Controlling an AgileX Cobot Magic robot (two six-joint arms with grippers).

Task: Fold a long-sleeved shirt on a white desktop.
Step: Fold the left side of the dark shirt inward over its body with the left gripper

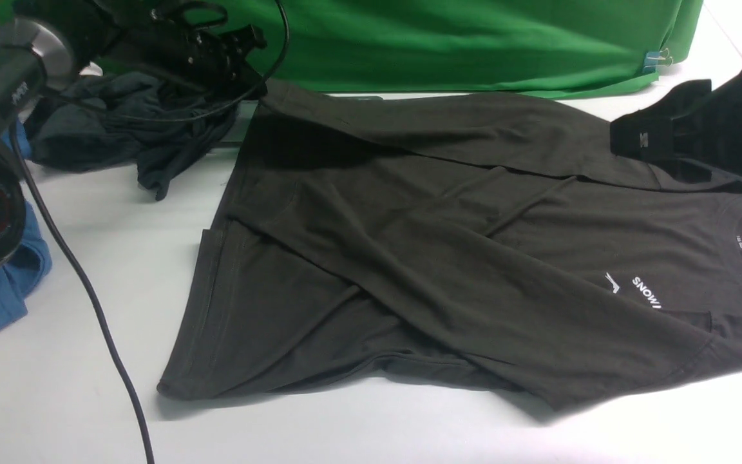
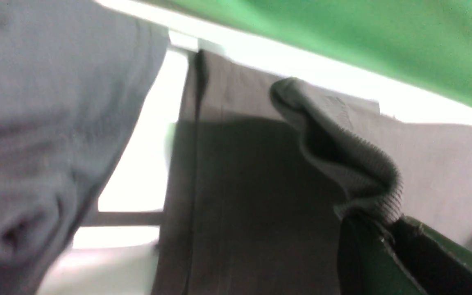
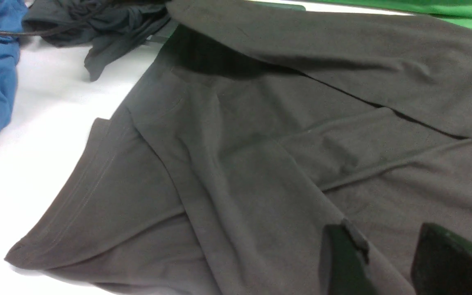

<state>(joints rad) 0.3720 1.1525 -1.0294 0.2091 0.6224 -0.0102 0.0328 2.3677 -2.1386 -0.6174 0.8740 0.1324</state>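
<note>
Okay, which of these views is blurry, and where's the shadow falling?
Left wrist view: soft, smeared, the white desktop blown out. Front and right wrist views: sharp, with a dark shadow on the long-sleeved shirt by its far hem corner.

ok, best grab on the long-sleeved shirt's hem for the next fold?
Probably the near hem corner of the long-sleeved shirt. It lies flat as a free point, with white desktop showing on both sides. Bring a pincer in low from the robot's left, sliding one finger under the edge.
</note>
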